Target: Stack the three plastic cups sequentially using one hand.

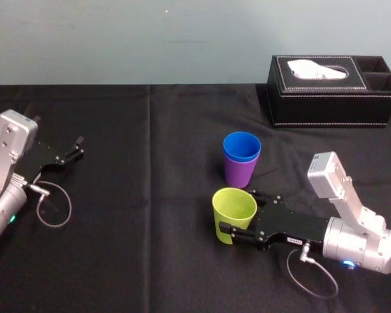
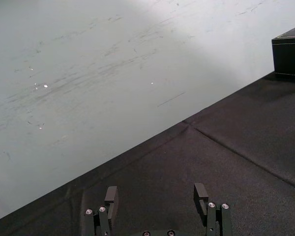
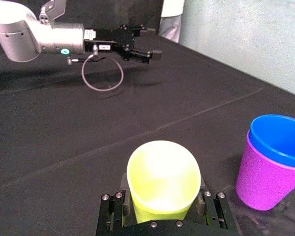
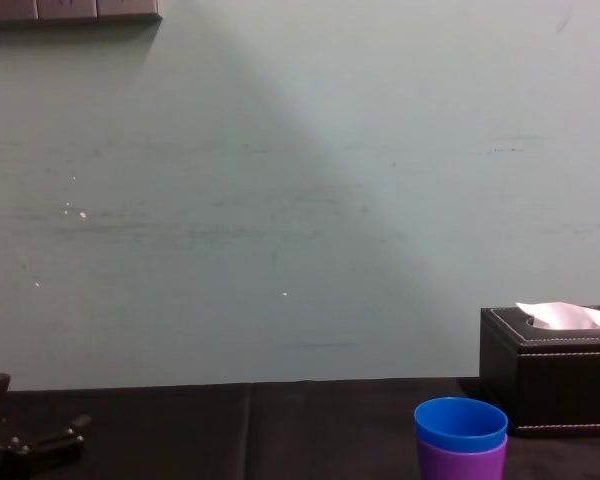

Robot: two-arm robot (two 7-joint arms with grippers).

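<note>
The yellow-green cup (image 1: 232,220) is held upright between the fingers of the right gripper (image 1: 236,210), which are pinched against its two sides near the front of the black cloth (image 1: 150,228). In the right wrist view the cup (image 3: 162,177) is seen open end up, clamped low on its wall by the gripper (image 3: 163,206). Whether it is lifted off the cloth cannot be told. Just behind it, slightly to the right, the blue cup (image 1: 242,147) is nested in the purple cup (image 1: 240,173), with only its upper band left showing; the pair is not touched by the yellow-green cup. A tissue box (image 1: 332,91) is set at the far right, well apart from the cups. The left gripper (image 1: 70,151) is parked at the left edge, its fingers spread, with nothing held between them
</note>
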